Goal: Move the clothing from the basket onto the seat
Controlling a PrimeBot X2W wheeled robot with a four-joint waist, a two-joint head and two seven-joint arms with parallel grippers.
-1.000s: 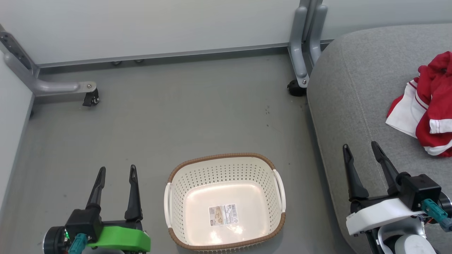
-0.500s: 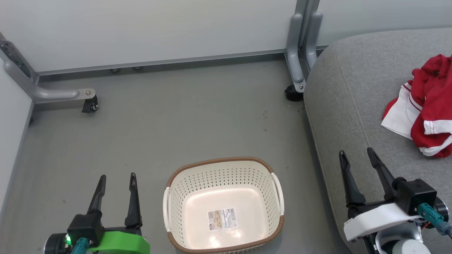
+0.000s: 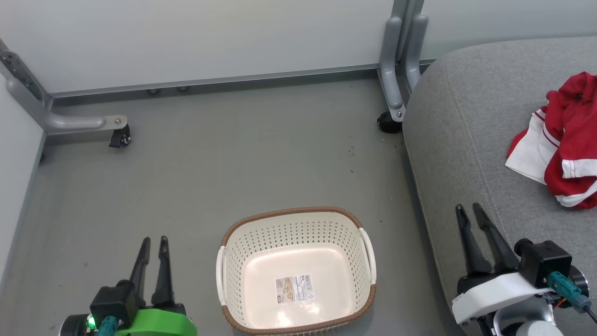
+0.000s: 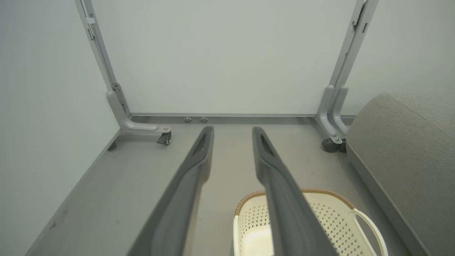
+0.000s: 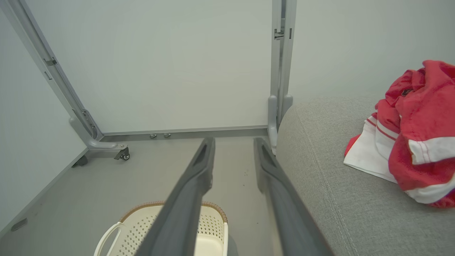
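- See the basket [image 3: 291,226] down on the grey floor [image 3: 233,158], open side up.
- Find nothing inside the basket but a small sticker [image 3: 293,283] lying flat on its bottom.
- Find the clothes [image 3: 571,135] far to the right of the basket and a bit behind it, up on the seat [image 3: 466,116], well apart from the basket.
- See red cloth bunched in a heap, with white stripes and a white flap on the side nearer the basket.
- See the big grey seat near the basket on its right, with a strip of floor between them.
- Spot the left gripper [image 3: 155,239] just left of the basket, above the floor, pointing toward the wall [image 3: 210,37] behind the basket.
- See its two fingers a little apart, with a thin gap and nothing in it, so gripping nothing.
- Spot the right gripper [image 3: 468,206] right of the basket, by the side of the seat that faces the basket, well short of the clothes.
- See its two fingers a little apart too, with nothing between them.
- See a grey metal frame [image 3: 219,74] along the foot of the wall behind the basket.
- Spot a wheel [image 3: 120,136] far behind the basket to the left, and a second wheel [image 3: 387,124] behind the basket to the right, beside the seat's corner.
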